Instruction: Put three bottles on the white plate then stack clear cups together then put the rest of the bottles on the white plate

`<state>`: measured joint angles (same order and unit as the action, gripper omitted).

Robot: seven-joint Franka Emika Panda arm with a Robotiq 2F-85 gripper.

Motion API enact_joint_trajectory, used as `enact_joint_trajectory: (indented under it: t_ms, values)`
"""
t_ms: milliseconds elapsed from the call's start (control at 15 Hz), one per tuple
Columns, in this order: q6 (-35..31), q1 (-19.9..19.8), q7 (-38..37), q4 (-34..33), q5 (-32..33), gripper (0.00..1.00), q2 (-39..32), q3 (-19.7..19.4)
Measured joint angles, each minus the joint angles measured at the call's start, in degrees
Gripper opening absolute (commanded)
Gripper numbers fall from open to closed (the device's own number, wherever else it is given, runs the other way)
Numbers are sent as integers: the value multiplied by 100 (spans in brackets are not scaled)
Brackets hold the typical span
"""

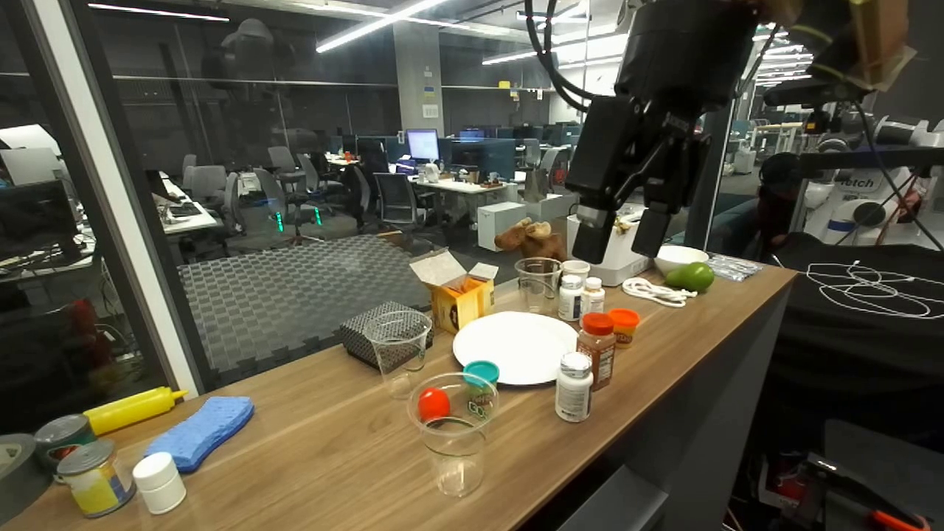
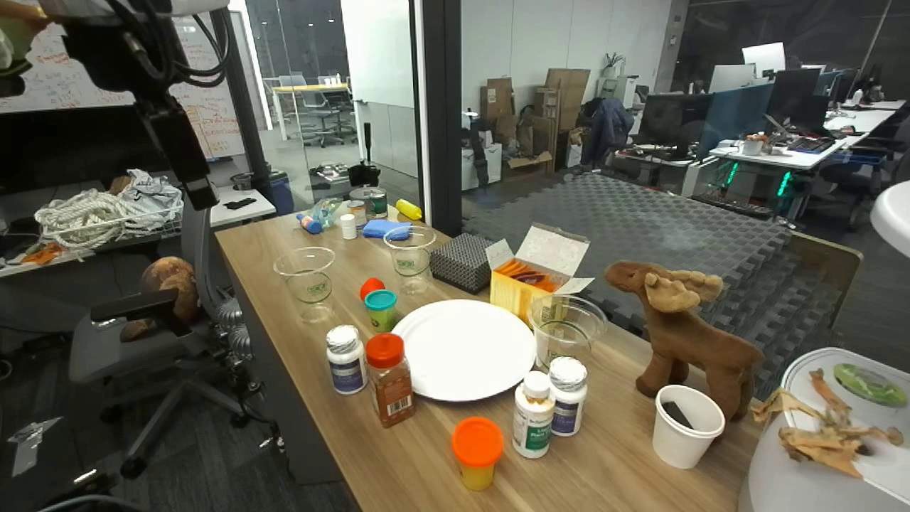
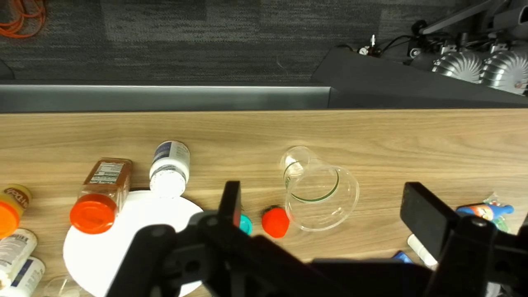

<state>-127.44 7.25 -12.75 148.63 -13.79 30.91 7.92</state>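
High over the table, my gripper (image 1: pixel 621 240) stands open and empty. In the wrist view a clear cup (image 3: pixel 321 198) shows below, between its spread fingers (image 3: pixel 425 214). Two more clear cups stand upright and apart, one (image 2: pixel 410 263) near the black mesh box and another (image 2: pixel 569 327) at the plate's far edge. The white plate (image 2: pixel 462 348) is bare. Beside it are a white bottle (image 2: pixel 346 366), a red-capped spice bottle (image 2: pixel 391 391), and two white bottles (image 2: pixel 533 419) (image 2: pixel 567 405) close together. A squat orange-lidded tub (image 2: pixel 478 448) sits nearby; a small white bottle (image 1: pixel 159 483) is farther off.
A teal-lidded tub (image 2: pixel 381 311) and a red round object (image 2: pixel 371 287) sit between cups and plate. An open yellow box (image 2: pixel 522 284), the black mesh box (image 2: pixel 461 263), a plush moose (image 2: pixel 682 334) and a paper cup (image 2: pixel 686 430) line the glass side. A blue sponge (image 1: pixel 203 431) lies farther along.
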Motion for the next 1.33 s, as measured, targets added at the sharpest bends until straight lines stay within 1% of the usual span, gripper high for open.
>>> enact_joint_trajectory:
  t_ms: [267, 533, 733, 1000, 1333]
  values:
    - [0, -240, 3, 187, 150, 100, 0, -104]
    - [12, -582, 39, 395, 431, 100, -33, -376]
    - [12, -756, 148, 437, 559, 100, -224, -570]
    - [7, -915, 287, 336, 716, 100, -765, -725]
    - [-86, -1037, 441, -152, 900, 100, -1719, -863]
